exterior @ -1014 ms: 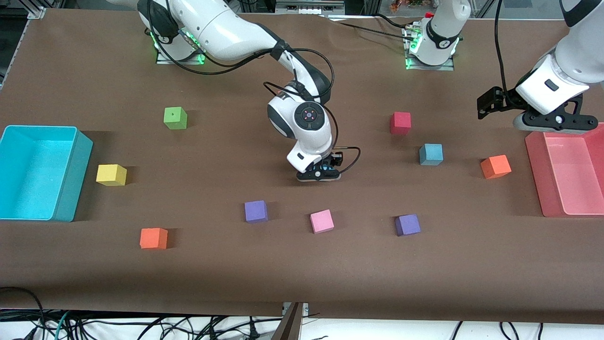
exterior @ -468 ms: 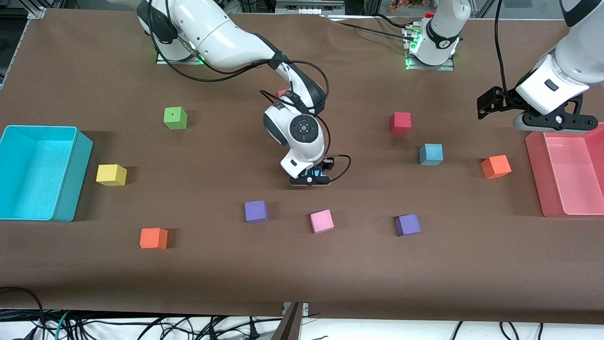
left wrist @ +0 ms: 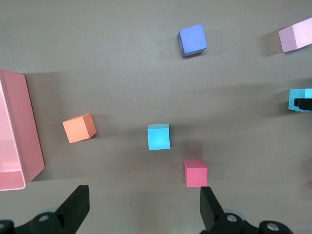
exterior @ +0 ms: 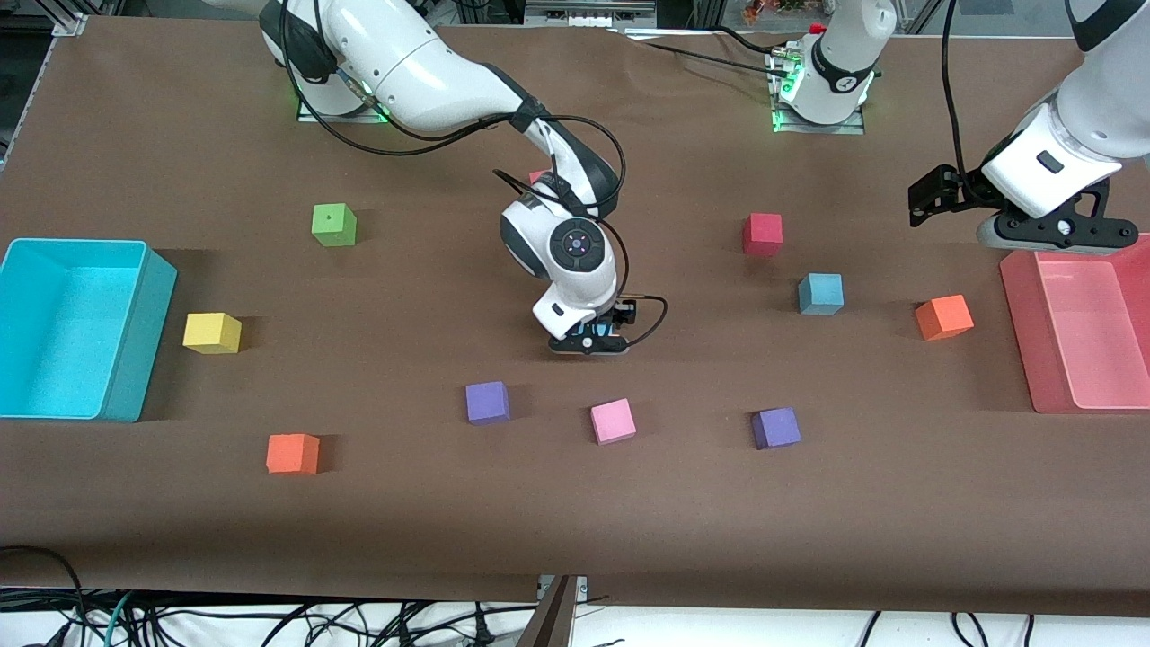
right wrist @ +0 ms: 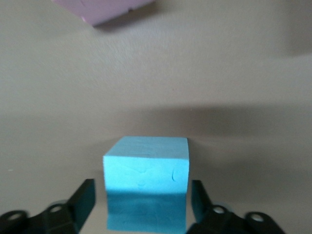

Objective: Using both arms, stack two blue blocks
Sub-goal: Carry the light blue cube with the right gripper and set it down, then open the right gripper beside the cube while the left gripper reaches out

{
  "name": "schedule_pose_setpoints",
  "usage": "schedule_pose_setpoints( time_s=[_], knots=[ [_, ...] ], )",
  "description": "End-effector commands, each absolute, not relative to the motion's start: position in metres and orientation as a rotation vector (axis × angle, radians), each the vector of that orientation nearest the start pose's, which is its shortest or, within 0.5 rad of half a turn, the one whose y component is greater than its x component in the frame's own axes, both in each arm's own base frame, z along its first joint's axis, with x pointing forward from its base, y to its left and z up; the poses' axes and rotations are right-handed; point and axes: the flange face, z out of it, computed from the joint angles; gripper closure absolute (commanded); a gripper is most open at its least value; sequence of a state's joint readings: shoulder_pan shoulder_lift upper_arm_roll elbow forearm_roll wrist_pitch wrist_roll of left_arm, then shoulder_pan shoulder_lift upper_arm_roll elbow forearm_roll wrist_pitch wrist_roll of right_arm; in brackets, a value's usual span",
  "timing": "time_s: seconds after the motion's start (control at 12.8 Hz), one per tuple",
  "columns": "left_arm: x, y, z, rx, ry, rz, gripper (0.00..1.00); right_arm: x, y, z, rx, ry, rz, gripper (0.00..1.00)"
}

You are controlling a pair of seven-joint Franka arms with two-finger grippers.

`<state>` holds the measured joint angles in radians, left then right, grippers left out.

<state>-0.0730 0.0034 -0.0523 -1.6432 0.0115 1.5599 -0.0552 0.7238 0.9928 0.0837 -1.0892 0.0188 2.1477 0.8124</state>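
Sky-blue foam, one blue block (right wrist: 145, 183) sat mid-counter between the right hand's (exterior: 589, 342) parted fingers (right wrist: 83, 200), gaps visible only in the right wrist view. The second blue block (exterior: 821, 294) lay toward the left arm's end. The left hand (left wrist: 141, 207) waited spread above the pink bin (exterior: 1092, 332).

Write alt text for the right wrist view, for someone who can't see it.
A light blue block sits on the brown table between the right pincer's two black fingers, which stand slightly apart from its sides. A corner of a pink block shows at the edge of the view.
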Motion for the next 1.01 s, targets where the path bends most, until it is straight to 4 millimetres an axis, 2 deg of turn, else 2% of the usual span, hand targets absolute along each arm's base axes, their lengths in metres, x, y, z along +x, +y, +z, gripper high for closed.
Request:
schedule_pose_setpoints(
  time_s=[0.0,0.08,0.23,0.39,0.55,0.7,0.94],
  knots=[
    [0.545,-0.069,0.595,-3.143,0.123,0.139,0.00,0.559,0.538,0.269,-3.003,0.130,0.043,0.00],
    [0.545,-0.069,0.595,-3.143,0.123,0.139,0.00,0.561,0.535,0.285,-3.004,0.128,0.037,0.00],
    [0.545,-0.069,0.595,-3.143,0.118,0.139,0.00,0.579,0.512,0.326,-2.993,0.122,0.010,0.00],
    [0.545,-0.069,0.595,-3.144,0.106,0.139,0.00,0.590,0.487,0.364,-2.995,0.010,0.015,0.00],
    [0.543,-0.071,0.595,-3.142,0.094,0.154,0.00,0.599,0.460,0.389,-2.983,-0.119,0.059,0.00],
    [0.543,-0.071,0.595,-3.142,0.096,0.154,0.00,0.598,0.439,0.397,-2.948,-0.284,0.096,0.00],
    [0.543,-0.071,0.595,-3.142,0.096,0.154,0.00,0.590,0.429,0.395,-2.857,-0.574,0.090,0.00]
  ],
)
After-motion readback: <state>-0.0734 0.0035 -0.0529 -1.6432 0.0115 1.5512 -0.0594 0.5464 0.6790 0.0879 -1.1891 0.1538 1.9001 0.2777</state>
